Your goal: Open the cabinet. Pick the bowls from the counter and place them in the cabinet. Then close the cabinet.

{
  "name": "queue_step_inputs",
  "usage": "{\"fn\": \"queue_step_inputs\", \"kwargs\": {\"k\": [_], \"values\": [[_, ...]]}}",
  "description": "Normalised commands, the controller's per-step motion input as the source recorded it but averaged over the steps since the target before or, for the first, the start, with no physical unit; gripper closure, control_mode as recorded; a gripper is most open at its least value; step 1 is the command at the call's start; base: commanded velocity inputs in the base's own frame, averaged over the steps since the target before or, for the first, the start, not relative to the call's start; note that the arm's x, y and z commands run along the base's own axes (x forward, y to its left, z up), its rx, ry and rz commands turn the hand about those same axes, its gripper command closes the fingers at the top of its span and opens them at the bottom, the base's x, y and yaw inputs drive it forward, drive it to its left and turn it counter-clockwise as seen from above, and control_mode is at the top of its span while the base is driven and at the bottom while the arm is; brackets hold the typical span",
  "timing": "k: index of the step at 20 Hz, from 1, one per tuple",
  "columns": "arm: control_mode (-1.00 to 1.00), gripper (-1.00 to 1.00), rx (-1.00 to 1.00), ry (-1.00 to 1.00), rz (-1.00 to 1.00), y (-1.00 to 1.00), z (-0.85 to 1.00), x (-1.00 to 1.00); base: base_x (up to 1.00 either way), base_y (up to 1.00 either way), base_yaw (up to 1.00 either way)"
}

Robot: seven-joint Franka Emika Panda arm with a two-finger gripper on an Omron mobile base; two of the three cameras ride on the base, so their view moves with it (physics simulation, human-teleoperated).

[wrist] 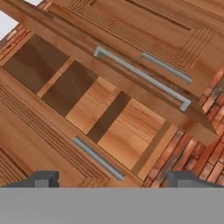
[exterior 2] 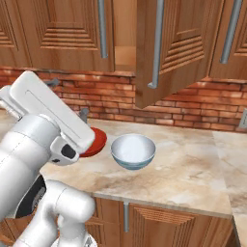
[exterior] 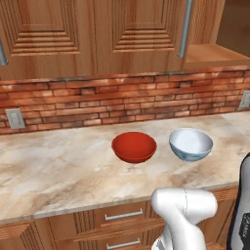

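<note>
Now pincer (wrist: 112, 179) wide, empty, facing open cabinet (wrist: 100, 109); 2 bowls (exterior: 134, 146) on counter (exterior: 58, 166).

No legible text, label, brand, number or sign appears on any surface in these views, except small white lettering on the robot itself.

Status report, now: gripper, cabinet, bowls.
Gripper open, empty, facing the cabinet. One door swung open, the other shut. Red bowl and white bowl on the counter, nothing blocking them.
</note>
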Motion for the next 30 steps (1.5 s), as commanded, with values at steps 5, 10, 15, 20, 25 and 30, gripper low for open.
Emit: {"fn": "queue_step_inputs", "kwargs": {"k": [5, 10, 15, 20, 25, 30], "values": [[-1.00, -1.00, 0.30, -0.07, -0.04, 0.08, 0.00, 0.37, 0.00, 0.00, 0.00], [-1.00, -1.00, 0.15, -0.14, -0.21, 0.02, 0.00, 0.50, 0.00, 0.00, 0.00], [-1.00, -1.00, 0.13, -0.08, -0.26, 0.00, 0.00, 0.56, 0.00, 0.00, 0.00], [-1.00, -1.00, 0.32, -0.11, -0.02, -0.10, -0.03, 0.38, 0.00, 0.00, 0.00], [-1.00, -1.00, 0.20, -0.12, 0.03, -0.06, 0.00, 0.42, 0.00, 0.00, 0.00], [-1.00, -1.00, 0.03, 0.00, -0.02, -0.09, 0.00, 0.43, 0.00, 0.00, 0.00]]}}
